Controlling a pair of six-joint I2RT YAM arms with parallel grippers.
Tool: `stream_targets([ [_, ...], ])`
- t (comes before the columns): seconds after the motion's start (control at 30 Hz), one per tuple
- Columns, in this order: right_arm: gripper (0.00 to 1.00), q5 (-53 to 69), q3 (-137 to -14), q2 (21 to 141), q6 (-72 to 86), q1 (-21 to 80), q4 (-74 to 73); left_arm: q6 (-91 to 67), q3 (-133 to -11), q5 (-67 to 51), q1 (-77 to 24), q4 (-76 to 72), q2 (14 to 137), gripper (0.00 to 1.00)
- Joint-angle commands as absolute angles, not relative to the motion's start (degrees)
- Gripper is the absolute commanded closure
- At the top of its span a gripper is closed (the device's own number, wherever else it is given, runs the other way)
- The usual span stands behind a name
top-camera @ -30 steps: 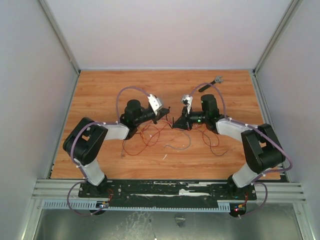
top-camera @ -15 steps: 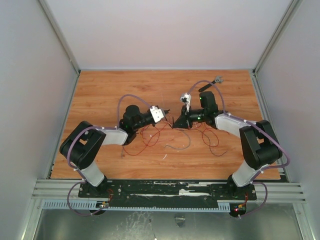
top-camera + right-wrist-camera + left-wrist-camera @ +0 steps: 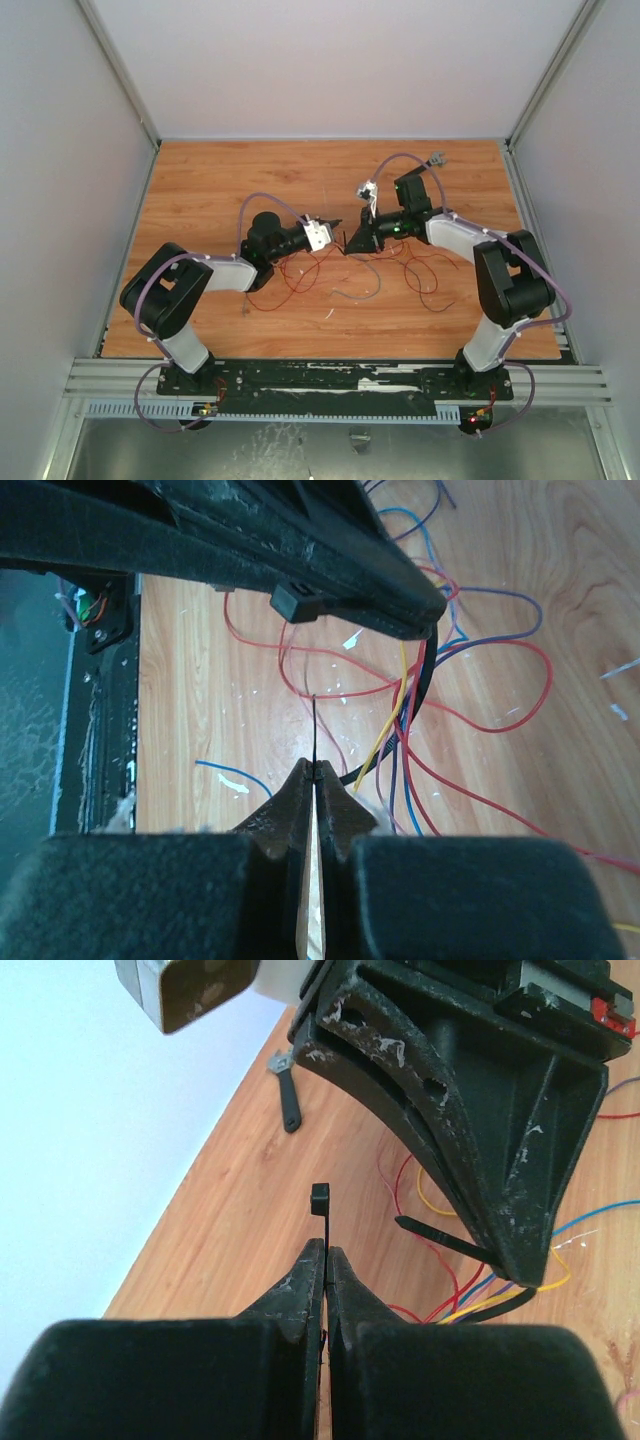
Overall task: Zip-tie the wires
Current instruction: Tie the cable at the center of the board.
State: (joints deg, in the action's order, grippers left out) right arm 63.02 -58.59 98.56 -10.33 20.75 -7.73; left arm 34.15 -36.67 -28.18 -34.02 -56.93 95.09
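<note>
The wires [image 3: 300,272] lie tangled on the wooden table [image 3: 200,190] between the arms, mostly red with yellow, blue and purple strands [image 3: 480,715]. My left gripper [image 3: 327,1252] is shut on the zip tie [image 3: 321,1210], whose square head sticks up past the fingertips. My right gripper [image 3: 316,768] is shut on the zip tie's thin tail [image 3: 315,725]. The black band [image 3: 427,685] curves around a bunch of wires between the two grippers. In the top view the left gripper [image 3: 333,243] and right gripper [image 3: 350,243] meet tip to tip at mid-table.
A short black tool with a grey head [image 3: 428,163] lies at the far right of the table, also visible in the left wrist view as the tool [image 3: 288,1090]. White walls enclose the table. A grey wire [image 3: 360,292] and white scraps lie near the front.
The left wrist has dropped lower and shifted right. The right arm has swung toward the far side. Both grippers stay shut, tips close together.
</note>
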Motion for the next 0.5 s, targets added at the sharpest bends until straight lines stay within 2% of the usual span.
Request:
stream_targets([
  [0.0,1.0,66.59,-61.17,100.33,-15.28,20.21,-15.25,37.79,-36.56,-27.85,-34.54,-58.81,93.68,1.0],
  [0.47,1.0,67.55,-66.99,102.74,-19.34,19.56,-22.54,41.07,-38.42,-27.72,-34.63,-55.01,95.46,1.0],
])
